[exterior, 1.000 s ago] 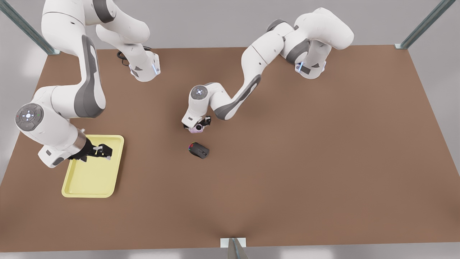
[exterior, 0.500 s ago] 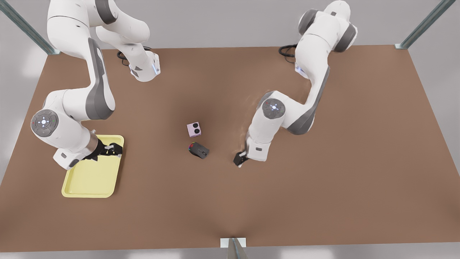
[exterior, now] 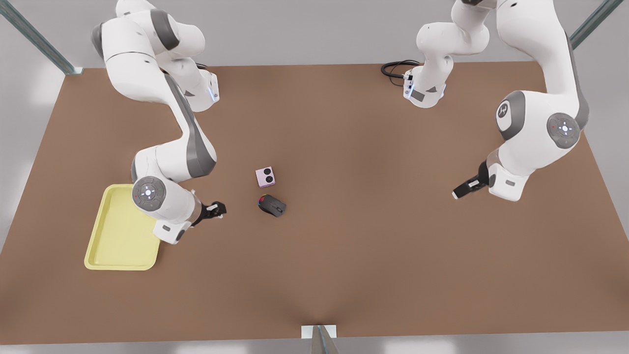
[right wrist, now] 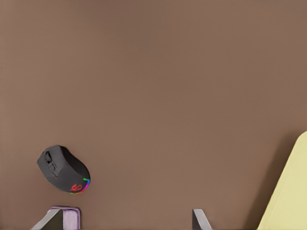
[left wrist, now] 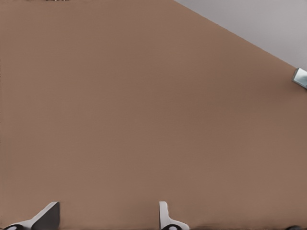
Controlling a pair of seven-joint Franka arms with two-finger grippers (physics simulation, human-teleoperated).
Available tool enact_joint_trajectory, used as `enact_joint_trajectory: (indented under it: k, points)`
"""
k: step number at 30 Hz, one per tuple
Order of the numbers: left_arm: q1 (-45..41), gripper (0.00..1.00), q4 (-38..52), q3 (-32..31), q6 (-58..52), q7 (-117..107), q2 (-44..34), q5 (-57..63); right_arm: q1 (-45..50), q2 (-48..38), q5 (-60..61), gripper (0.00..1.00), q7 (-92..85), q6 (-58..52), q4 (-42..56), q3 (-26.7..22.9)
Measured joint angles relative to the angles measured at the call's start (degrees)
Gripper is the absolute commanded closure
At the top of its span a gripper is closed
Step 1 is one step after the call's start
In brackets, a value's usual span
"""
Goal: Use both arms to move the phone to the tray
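Counter (exterior: 373, 246) occupied mid-span. Tray (exterior: 115, 236) empty, so nothing delivered. Right gripper (exterior: 218, 210) beside tray, jaws apart, empty, nearest the phone. Left gripper (exterior: 459, 192) waits well apart, jaws look parted, empty. Phone (exterior: 265, 177) on counter just beside computer mouse (exterior: 271, 205); pickup and transfer remain.

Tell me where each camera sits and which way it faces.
Front view: above the table, looking down; both arms show.
Left wrist view: on the left gripper, facing bare table; open fingertips show.
Right wrist view: on the right gripper, facing mouse, phone, tray edge; open fingertips show.
Front and right wrist views share mouse, phone, tray.
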Motion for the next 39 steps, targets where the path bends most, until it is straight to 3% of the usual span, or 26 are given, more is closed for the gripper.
enact_joint_trajectory:
  k: [5, 7, 11, 17, 20, 27, 32, 39]
  points:
    - [-0.17, 0.00, -0.18, 1.64, -2.90, 9.13, -0.12, 3.69, 2.82, 1.73, 0.33, 0.00, -0.19, 1.81, 0.49, -0.07]
    - [0.20, 0.00, -0.29, 2.13, -3.56, 12.39, -0.15, 4.25, 8.23, 0.98, -1.00, 0.00, 1.95, 2.13, -2.02, 0.01]
    - [0.13, 0.00, -0.33, 2.32, -4.38, 17.99, -0.20, 4.76, 12.25, -1.80, -2.82, 0.00, 6.28, 6.68, -12.84, 0.06]
    - [-0.02, 0.00, -0.31, 2.33, -5.03, 24.35, -0.08, 4.95, 15.02, -4.13, -3.29, 0.00, 17.93, 10.89, -20.02, 0.03]
    - [0.11, 0.00, 0.24, 2.07, -5.22, 26.72, -0.18, 4.74, 14.65, -7.72, -2.04, 0.00, 23.93, 17.17, -31.31, -0.02]
    - [-0.07, 0.00, 2.01, 2.05, -4.31, 28.70, 2.77, 4.89, 15.04, -12.09, 0.51, 0.00, 33.99, 32.41, -44.69, -0.06]
    - [-0.09, 0.00, 1.90, 2.07, -3.59, 28.63, 3.37, 4.98, 15.52, -11.23, -0.35, 0.00, 36.24, 41.62, -46.74, 0.71]
    - [0.01, 0.00, 1.69, 1.80, -4.53, 28.13, 2.53, 5.40, 16.31, -10.69, -0.68, 0.00, 34.91, 46.61, -49.10, 2.32]
